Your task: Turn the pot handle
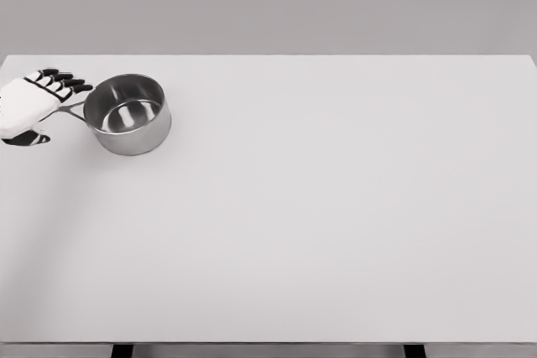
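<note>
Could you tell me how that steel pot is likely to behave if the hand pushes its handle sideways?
The pot looks rigid, wide and low, so it will probably pivot or slide rather than tip. Its shiny metal base on the smooth table may slip easily. It looks empty, so likely light; the left hand at the thin handle could overshoot.

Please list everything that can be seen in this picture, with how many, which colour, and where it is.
pot: one, shiny silver metal, upright and nothing visible inside, at the far left part of the table.
pot handle: one, thin silver metal, pointing left from the pot toward the hand; its outer end is hidden by the hand.
table: one, white, filling most of the view; two dark legs show at the bottom edge.
background wall: one, plain grey, behind the table's far edge.
left hand: one, white with black fingertips, at the left edge of the picture, over the handle's end; whether it grips the handle cannot be told.
right hand: not in view.
</note>
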`<state>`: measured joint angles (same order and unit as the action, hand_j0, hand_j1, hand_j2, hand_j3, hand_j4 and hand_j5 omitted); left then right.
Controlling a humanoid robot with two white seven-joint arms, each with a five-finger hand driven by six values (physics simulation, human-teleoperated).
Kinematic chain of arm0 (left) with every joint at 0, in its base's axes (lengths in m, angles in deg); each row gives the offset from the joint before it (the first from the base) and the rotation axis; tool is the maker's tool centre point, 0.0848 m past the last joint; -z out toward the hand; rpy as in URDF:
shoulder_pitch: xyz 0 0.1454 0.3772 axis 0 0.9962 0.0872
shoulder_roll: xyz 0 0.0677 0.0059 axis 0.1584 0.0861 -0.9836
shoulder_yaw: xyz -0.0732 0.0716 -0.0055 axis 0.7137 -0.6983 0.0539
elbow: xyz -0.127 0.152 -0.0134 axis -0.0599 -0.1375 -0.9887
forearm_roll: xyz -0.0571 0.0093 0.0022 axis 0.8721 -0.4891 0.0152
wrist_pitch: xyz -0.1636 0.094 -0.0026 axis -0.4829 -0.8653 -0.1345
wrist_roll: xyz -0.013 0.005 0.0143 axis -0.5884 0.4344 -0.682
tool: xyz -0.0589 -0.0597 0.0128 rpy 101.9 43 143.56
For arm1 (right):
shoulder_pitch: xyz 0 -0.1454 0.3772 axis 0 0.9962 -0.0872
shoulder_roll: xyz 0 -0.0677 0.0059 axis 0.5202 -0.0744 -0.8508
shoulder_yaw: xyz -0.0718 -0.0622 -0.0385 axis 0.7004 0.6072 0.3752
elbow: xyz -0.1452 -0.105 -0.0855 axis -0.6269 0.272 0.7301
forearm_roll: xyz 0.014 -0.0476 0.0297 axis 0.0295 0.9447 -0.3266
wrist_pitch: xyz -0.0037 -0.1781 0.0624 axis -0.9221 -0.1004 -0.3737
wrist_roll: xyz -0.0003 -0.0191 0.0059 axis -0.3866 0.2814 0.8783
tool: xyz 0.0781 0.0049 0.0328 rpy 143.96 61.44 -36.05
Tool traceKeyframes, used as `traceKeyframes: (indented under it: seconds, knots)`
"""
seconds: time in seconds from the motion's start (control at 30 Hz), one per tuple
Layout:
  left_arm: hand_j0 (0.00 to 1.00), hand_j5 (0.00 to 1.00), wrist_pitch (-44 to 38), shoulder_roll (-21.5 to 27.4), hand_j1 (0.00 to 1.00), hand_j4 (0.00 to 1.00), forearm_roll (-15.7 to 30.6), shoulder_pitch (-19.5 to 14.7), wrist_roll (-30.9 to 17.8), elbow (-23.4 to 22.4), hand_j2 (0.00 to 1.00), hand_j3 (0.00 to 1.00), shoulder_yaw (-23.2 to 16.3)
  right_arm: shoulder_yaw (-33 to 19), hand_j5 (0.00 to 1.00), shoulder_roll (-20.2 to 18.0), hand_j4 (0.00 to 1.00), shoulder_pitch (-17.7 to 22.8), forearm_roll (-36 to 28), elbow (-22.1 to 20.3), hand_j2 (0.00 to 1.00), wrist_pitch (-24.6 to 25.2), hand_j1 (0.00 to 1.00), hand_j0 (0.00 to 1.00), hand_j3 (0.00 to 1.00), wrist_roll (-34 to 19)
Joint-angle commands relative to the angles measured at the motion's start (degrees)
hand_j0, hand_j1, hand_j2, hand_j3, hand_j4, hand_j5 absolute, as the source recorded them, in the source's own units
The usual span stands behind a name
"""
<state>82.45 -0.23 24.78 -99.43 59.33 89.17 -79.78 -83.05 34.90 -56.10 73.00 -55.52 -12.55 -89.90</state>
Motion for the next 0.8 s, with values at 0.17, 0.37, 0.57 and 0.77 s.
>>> traceKeyframes:
  seconds: [0.17,0.37,0.57,0.77]
  knots:
    - [1.00,1.00,-0.1,2.3,1.00,1.00,13.8,17.8,-0.7,21.5,1.00,1.00,14.0,0.0,1.00,0.0,1.00,0.0,0.0,0.0,1.00,0.0,1.00,1.00,1.00,0.0]
    - [1.00,1.00,-0.1,1.4,1.00,1.00,13.7,22.2,-0.7,21.3,1.00,1.00,11.4,0.0,1.00,0.0,1.00,0.0,0.0,0.0,1.00,0.0,1.00,1.00,1.00,0.0]
    - [1.00,1.00,-0.1,1.1,1.00,1.00,14.5,19.7,-0.5,22.1,1.00,1.00,6.8,0.0,1.00,0.0,1.00,0.0,0.0,0.0,1.00,0.0,1.00,1.00,1.00,0.0]
    - [1.00,1.00,-0.1,1.4,1.00,1.00,15.4,19.0,-0.3,22.1,1.00,1.00,6.8,0.0,1.00,0.0,1.00,0.0,0.0,0.0,1.00,0.0,1.00,1.00,1.00,0.0]
